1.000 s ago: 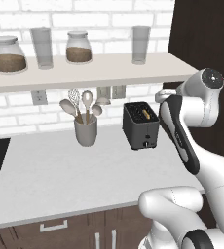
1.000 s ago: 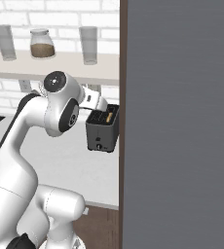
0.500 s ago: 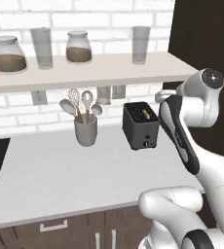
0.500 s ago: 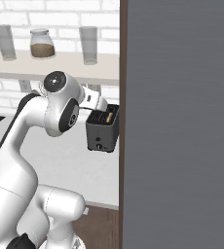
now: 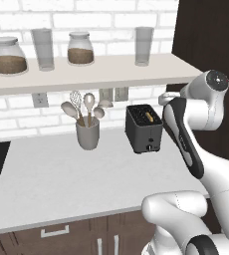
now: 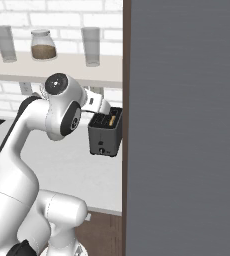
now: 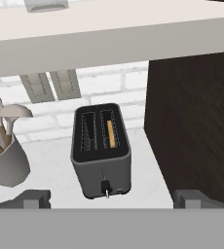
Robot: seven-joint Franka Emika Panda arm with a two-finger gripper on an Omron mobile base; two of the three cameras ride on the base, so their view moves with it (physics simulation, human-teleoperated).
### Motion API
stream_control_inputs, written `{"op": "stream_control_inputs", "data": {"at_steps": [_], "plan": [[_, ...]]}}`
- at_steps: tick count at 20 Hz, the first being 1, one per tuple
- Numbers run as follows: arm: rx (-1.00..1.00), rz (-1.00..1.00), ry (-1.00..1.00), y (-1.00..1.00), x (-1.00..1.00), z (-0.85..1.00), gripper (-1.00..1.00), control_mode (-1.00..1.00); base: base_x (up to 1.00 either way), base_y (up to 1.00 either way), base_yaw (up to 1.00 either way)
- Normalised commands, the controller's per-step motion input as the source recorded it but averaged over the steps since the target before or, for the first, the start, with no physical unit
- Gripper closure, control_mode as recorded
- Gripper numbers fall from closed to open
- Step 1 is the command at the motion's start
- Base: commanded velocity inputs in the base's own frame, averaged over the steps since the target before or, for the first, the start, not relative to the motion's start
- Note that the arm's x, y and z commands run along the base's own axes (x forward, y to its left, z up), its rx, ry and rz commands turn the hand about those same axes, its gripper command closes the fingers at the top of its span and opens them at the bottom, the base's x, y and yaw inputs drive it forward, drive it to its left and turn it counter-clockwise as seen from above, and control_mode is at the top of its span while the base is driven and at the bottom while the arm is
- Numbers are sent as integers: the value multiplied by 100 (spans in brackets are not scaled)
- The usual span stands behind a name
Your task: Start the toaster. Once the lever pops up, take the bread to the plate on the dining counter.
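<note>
Hand view, left to right: utensil crock (image 7: pixel 4 163) on bench (image 7: pixel 50 160), then toaster (image 7: pixel 101 150), then dark cabinet side (image 7: pixel 192 126). Toaster stands ahead of tool (image 7: pixel 111 198), centred between fingertips, well apart. Long axis runs away from camera; lever (image 7: pixel 105 186) on near narrow face. Bread (image 7: pixel 111 133) down in right slot. Tool released, jaws fully spread, holding nothing. Judgement: straight advance onto lever.

Bread (image 7: pixel 111 133) in dark toaster's (image 7: pixel 102 168) slot
</note>
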Motion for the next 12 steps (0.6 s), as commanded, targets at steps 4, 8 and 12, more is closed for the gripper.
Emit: {"op": "stream_control_inputs", "data": {"at_steps": [4,8,12], "plan": [[0,0,0,0,0,0,-100,-100,0,0,0],[0,0,0,0,0,0,-100,-100,0,0,0],[0,0,0,0,0,0,-100,-100,0,0,0]]}}
